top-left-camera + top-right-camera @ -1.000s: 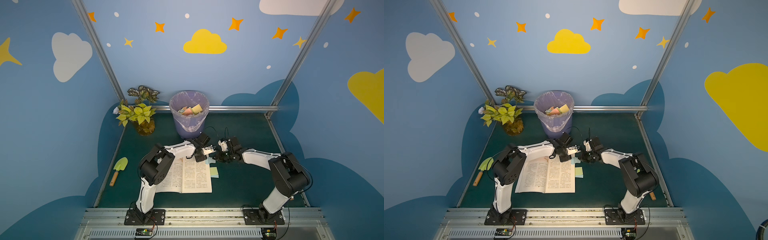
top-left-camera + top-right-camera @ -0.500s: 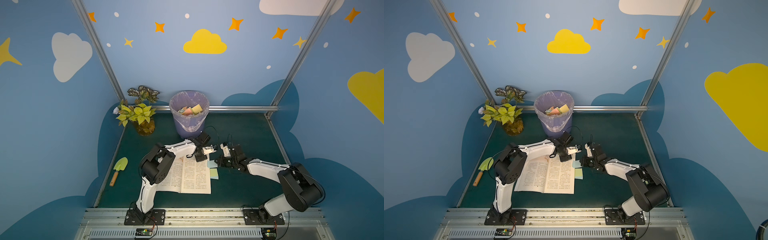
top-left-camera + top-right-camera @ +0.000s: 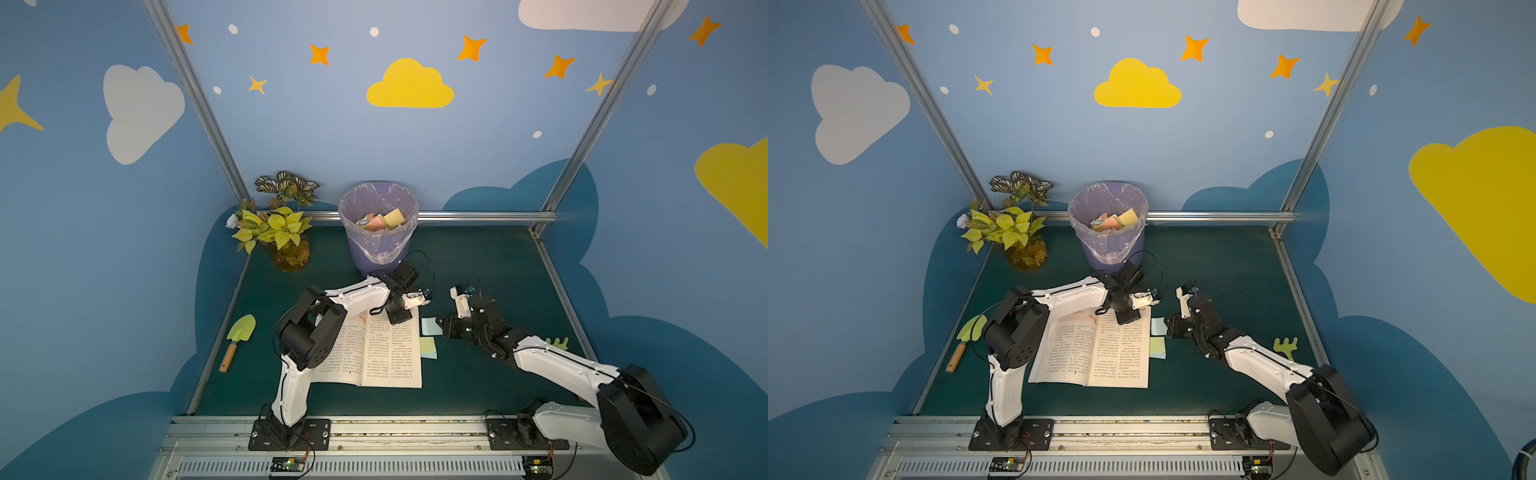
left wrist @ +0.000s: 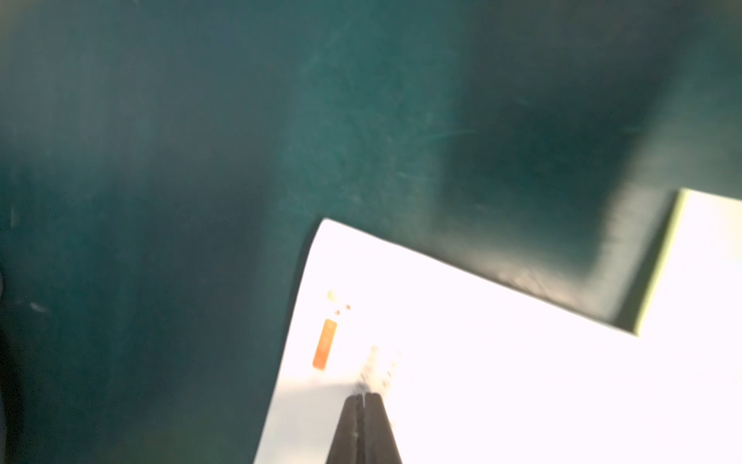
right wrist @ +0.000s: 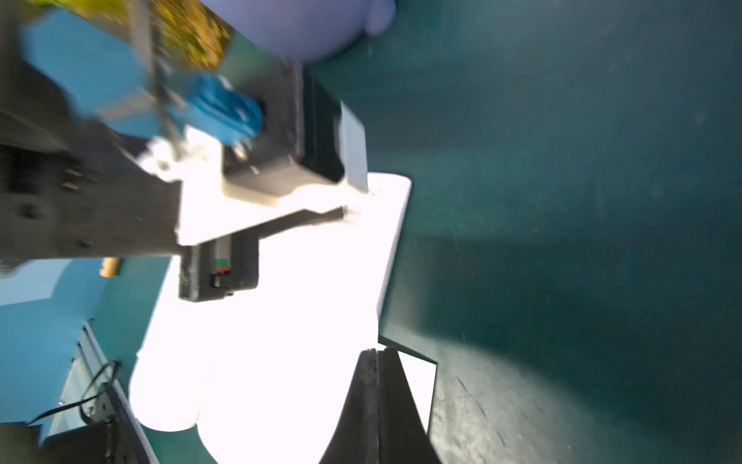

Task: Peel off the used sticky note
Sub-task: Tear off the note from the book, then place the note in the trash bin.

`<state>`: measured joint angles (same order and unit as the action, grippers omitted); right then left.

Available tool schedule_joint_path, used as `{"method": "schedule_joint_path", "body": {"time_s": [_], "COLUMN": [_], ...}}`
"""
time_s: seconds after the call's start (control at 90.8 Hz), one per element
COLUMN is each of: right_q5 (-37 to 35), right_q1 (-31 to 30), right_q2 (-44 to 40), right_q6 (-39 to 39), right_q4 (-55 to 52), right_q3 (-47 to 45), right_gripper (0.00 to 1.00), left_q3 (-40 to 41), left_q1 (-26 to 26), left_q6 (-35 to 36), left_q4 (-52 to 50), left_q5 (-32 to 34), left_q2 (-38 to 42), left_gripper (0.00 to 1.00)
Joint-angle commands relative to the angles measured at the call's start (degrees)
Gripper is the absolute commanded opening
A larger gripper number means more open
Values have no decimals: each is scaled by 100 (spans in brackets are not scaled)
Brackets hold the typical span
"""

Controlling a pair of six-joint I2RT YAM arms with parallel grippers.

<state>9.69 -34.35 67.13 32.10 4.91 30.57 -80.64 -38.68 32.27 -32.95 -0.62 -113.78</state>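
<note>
The right arm is coming up. A second ago its gripper was lower down beside the left one, above the far right corner of the book. Now the right gripper (image 3: 444, 329) is raised over the table, its tip meeting the outer edge of the pale blue sticky note (image 3: 429, 326). That note is projecting past the right-hand page edge of the open book (image 3: 386, 353), and a green note (image 3: 427, 345) is lying just beside it on the near side.

The left gripper (image 3: 424, 297) is staying put, pressing on the book's far right corner with its jaws fully together and nothing between them. The right jaws are likewise showing no gap in the right wrist view. They are pinching the note's edge, though the paper there is washed out to white.

Judgement: the peel is under way, since the blue note is being lifted by the right gripper.

The pages are carrying dense printed text, too small to read. An orange mark (image 4: 324, 343) is showing near the page corner, with no legible characters. No brand is visible.
</note>
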Motion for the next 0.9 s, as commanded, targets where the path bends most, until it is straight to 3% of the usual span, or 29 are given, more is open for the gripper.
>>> {"method": "schedule_joint_path", "body": {"time_s": [0.0,0.187,0.396,0.595,0.892], "right_q5": [-413,-735,-1100,-1380,-1505], "right_q1": [-41,-173,-314,-371,-393], "right_q2": [-728,-1575,-1503,-375,1709], "right_q6": [22,-25,-349,-833,-1424], "right_q4": [-945,-2371,-2914,-3638,-3558], "right_q3": [294,1442,2905,4932,7487], "right_gripper": [0,0,0,0,0], "left_q3": [314,1371,2457,3132,3692], "left_q1": [172,1044,2325,2937,2977], "left_q6": [-149,-518,-837,-1122,-1493], "left_q4": [-423,-272,98,529,1453], "left_q5": [-610,-1827,-2987,-3603,-3906], "left_q2": [1063,2787,4098,4348,4041], "left_gripper": [6,11,13,18,26]}}
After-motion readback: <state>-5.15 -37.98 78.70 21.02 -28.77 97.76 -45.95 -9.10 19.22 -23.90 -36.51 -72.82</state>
